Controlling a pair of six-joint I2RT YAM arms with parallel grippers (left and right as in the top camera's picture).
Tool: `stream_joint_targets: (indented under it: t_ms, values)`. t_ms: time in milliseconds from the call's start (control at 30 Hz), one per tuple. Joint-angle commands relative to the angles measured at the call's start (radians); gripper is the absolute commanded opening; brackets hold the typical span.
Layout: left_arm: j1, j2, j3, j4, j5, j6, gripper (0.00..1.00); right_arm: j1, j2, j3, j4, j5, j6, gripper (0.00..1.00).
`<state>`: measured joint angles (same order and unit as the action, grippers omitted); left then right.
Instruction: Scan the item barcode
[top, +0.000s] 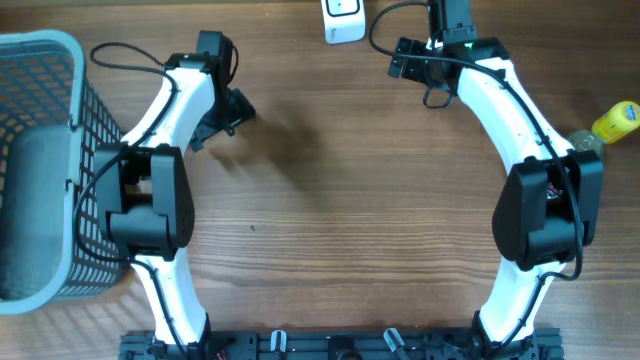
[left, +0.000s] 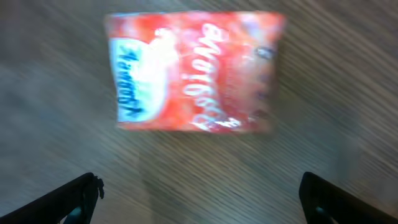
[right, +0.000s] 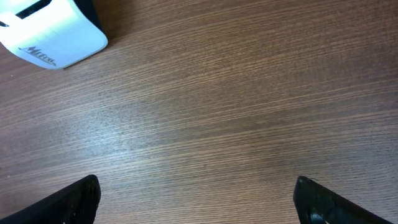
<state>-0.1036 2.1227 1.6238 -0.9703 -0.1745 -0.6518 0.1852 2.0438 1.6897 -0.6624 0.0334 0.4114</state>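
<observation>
Red packet (left: 196, 71) flat on the tabletop (left: 50, 130), just ahead of the released left claw (left: 199, 180); probably light, soft, slippery, best pinched by one edge.

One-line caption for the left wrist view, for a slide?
Blurred red packet lying on the wooden table, just ahead of the open left gripper.

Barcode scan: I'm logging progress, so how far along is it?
Nothing looks done yet. The red snack packet lies unheld on the table below the left gripper, jaws open. The right gripper, jaws open too, hangs near the white scanner. Picking up and scanning remain.
</observation>
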Motion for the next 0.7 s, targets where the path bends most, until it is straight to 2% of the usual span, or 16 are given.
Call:
stream_joint_targets:
  t_ms: [0,667]
  values:
    - [0.008,-0.001,-0.009,-0.005,-0.162,-0.010,1.00,0.004,0.000,-0.002,-0.001,-0.005,-0.033,1.00]
    - [0.050,0.001,-0.231,0.401,-0.155,-0.008,0.98,0.004,0.000,-0.002,-0.008,-0.005,-0.045,1.00]
